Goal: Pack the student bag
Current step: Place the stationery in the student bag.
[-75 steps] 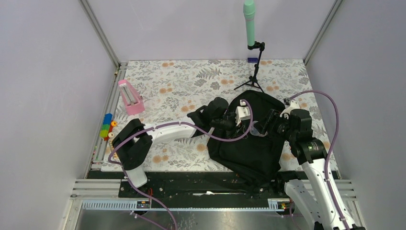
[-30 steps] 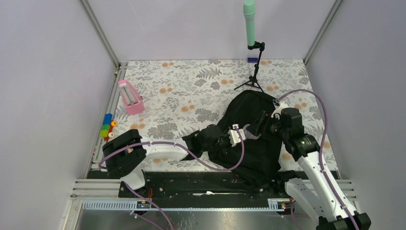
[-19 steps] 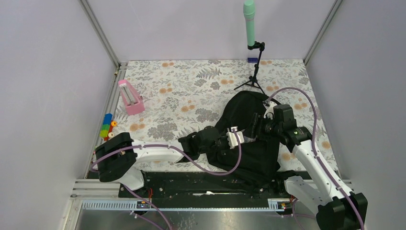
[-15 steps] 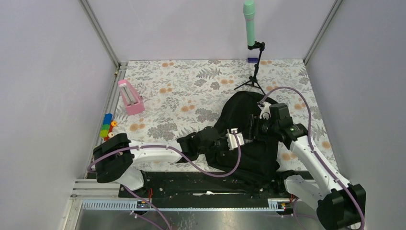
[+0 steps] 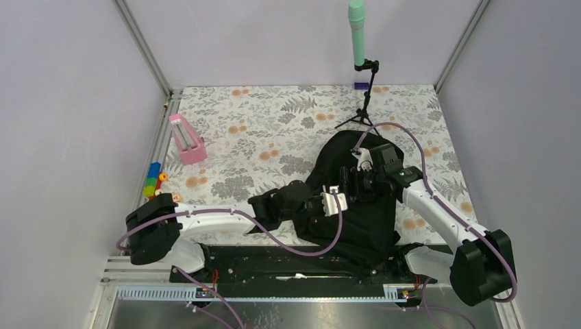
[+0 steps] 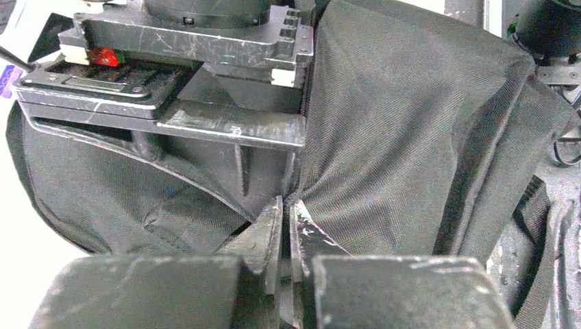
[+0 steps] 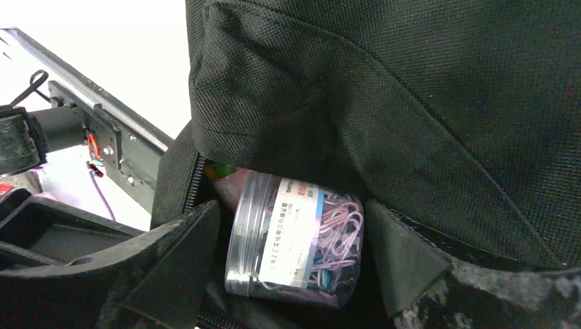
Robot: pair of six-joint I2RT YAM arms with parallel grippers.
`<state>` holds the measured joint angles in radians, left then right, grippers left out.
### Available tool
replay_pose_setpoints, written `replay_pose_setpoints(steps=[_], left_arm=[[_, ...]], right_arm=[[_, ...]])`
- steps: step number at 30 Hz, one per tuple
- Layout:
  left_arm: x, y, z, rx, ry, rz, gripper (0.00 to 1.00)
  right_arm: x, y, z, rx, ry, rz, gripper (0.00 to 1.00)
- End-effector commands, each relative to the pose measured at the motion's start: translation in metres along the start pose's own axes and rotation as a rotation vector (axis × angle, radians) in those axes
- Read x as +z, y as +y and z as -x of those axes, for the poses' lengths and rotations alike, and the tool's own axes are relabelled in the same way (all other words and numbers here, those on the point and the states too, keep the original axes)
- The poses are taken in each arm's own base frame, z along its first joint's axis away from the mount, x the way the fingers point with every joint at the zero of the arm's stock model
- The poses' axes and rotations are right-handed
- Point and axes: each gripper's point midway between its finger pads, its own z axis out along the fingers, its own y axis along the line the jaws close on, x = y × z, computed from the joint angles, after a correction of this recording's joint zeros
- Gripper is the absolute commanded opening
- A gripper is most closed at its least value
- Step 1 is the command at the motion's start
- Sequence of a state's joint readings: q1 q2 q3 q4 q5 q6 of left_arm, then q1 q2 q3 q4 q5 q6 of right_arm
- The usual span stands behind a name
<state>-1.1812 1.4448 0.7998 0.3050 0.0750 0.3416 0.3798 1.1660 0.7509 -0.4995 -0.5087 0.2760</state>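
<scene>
The only writing we find is on a clear plastic jar (image 7: pixel 294 240). It has a white label (image 7: pixel 291 236) with a blue band at one edge and lines of dark print, too small for us to read. The jar holds pink and purple paper clips with a few blue ones. It lies on its side in the open mouth of the student bag (image 5: pixel 356 205), under a fold of black fabric and beside a run of zip teeth (image 7: pixel 195 181).

The right tool (image 7: pixel 294 240) stands wide, one finger on either side of the jar. The fingers seem to be just clear of the jar, though the dark fabric makes that hard to judge. The left tool (image 6: pixel 284 226) is closed tight, pinching a fold of the bag's cloth between its fingers.

The bag lies slumped on the near right part of the table (image 5: pixel 260 130), between the two arms. The table is covered with a pale cloth printed with grey ferns and orange flowers. On the left side stand a pink holder (image 5: pixel 186 139) and, nearer, some coloured blocks (image 5: pixel 153 181). At the far edge a small black tripod (image 5: pixel 363 113) carries a green tube (image 5: pixel 357 31). Plain lilac walls (image 5: pixel 68 103) close the space in.
</scene>
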Motion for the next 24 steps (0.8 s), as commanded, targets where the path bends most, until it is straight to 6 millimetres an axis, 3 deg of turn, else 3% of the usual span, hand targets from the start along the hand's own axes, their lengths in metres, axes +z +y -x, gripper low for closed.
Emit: replay_pose_setpoints(steps=[1,6,11,15,18,21,24], left_arm=[[-0.007,0.04,0.045,-0.007,-0.128,0.131,0.0],[-0.007,0.037,0.044,-0.065,-0.133,0.119,0.0],[-0.006,0.031,0.047,-0.151,-0.151,0.081,0.02],[-0.007,0.028,0.048,-0.244,-0.173,0.072,0.38],[-0.011,0.026,0.051,-0.319,-0.191,0.075,0.76],[-0.02,0.025,0.057,-0.448,-0.211,0.086,0.94],[-0.031,0.031,0.051,-0.607,-0.202,0.152,0.99]], right_arm=[[-0.02,0.019,-0.009,-0.01,0.011,0.007,0.92],[-0.048,0.02,0.024,-0.044,-0.144,-0.091,0.99],[-0.083,0.016,0.052,-0.079,-0.31,-0.211,1.0],[-0.113,-0.005,0.071,-0.023,-0.459,-0.335,1.0],[-0.133,-0.028,0.078,0.079,-0.543,-0.408,1.0],[-0.151,-0.061,0.076,0.166,-0.621,-0.537,1.0],[-0.157,-0.085,0.07,0.226,-0.665,-0.617,1.0]])
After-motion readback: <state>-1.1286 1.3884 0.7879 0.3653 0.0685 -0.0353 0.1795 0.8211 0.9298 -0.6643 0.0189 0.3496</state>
